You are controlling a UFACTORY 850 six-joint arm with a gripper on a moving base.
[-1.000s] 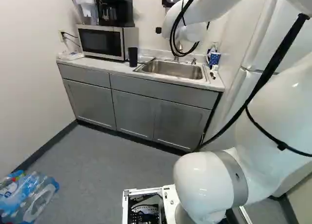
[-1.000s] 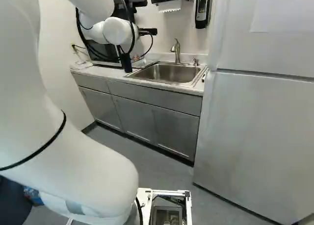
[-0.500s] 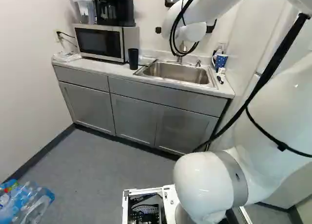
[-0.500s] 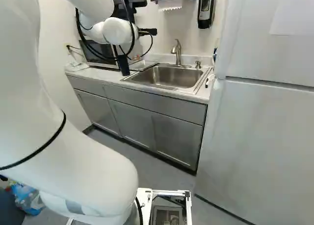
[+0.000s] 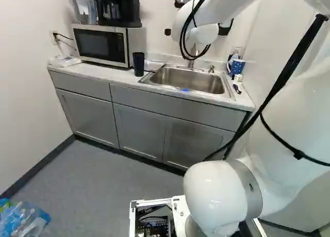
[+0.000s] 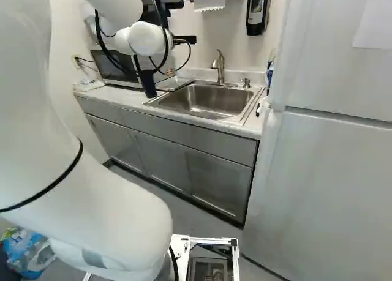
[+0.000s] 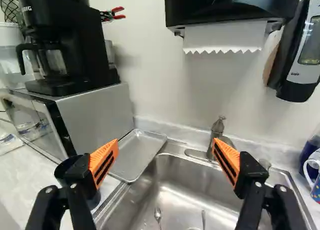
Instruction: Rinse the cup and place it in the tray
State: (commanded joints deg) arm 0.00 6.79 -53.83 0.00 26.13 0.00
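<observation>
While the gripper [image 6: 184, 40] hangs above the counter and sink: two fingers spread wide apart, a big gap between them.
Orange pads [image 7: 104, 162]: face each other across the gap, nothing pinched.
Grip: empty, no hold on cup, tray or faucet.
Contact: fingers touch nothing that shows; the finger on the microwave side overlaps the cup in the wrist view, but the cup is only behind it.
Cup [image 5: 138, 64]: dark, upright on the counter [image 5: 93, 72], just beside the sink, on its microwave side; not in the sink, not in the tray.
Tray [image 7: 136, 156]: shallow metal, between microwave and sink, near the cup; cup-to-tray contact, cannot tell.
Sink [image 5: 188, 79]: metal basin, ahead of and under the gripper; a spoon [image 7: 158, 216] lies inside.
Faucet [image 6: 220, 67]: behind the basin, seen between the fingers in the wrist view, near one fingertip; farther off than the pads.
Blue mug [image 5: 236, 65]: far side of the sink from the cup, beside a soap pump [image 5: 211, 69].
Microwave [image 5: 103, 45]: on the counter, coffee maker [image 7: 62, 42] on top.
Paper towel [image 7: 222, 36]: hangs from the black dispenser [image 7: 232, 7] on the wall above the sink.
</observation>
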